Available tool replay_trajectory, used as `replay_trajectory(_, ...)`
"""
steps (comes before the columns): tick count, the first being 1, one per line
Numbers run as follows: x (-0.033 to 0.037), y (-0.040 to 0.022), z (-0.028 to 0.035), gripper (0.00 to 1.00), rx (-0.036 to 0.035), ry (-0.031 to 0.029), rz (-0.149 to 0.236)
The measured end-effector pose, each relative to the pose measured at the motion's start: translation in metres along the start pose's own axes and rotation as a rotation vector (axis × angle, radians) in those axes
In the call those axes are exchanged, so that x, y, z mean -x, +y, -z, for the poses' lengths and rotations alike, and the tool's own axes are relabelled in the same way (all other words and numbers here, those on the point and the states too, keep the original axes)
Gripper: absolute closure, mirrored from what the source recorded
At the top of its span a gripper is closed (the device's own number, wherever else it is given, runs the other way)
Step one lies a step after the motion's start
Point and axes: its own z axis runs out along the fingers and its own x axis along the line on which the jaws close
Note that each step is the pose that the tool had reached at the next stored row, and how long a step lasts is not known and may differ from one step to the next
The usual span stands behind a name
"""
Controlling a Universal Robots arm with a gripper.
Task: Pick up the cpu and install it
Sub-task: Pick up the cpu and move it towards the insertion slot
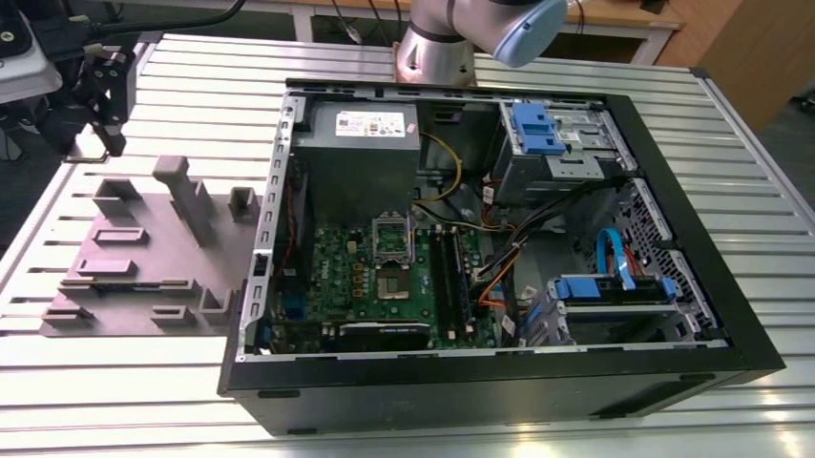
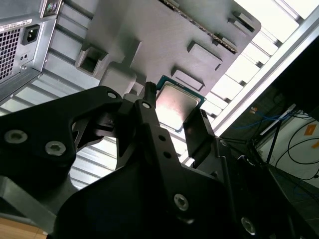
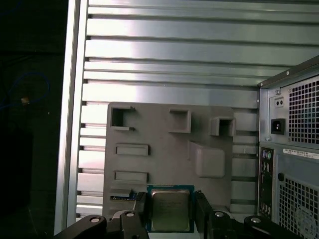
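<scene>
The cpu is a small square chip with a silvery top and a green rim. It sits between the two black fingers of my gripper, which is shut on its opposite edges in both wrist views. In the exterior view the gripper hangs above the table's far left corner, beyond the grey fixture plate. The chip is held clear of that plate. The green motherboard lies inside the open computer case, with its socket uncovered and the metal socket frame raised.
Upright grey blocks stand on the fixture plate. Inside the case are the power supply, blue drive brackets, cables and memory slots. The arm's base stands behind the case on the ribbed metal table.
</scene>
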Motion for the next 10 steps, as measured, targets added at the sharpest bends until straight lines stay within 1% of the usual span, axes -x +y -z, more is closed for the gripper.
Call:
replay_trajectory(3,0.0005,0.0,0.0,0.53,0.0001,-0.0001,0.0)
replay_trajectory(5,0.0024,-0.0001,0.0001,0.53,0.0,0.0002,0.0)
replay_trajectory(7,0.0056,-0.0002,0.0001,0.53,0.0,0.0001,0.0)
replay_trajectory(10,0.0123,-0.0004,0.0001,0.53,0.0001,0.0,0.0)
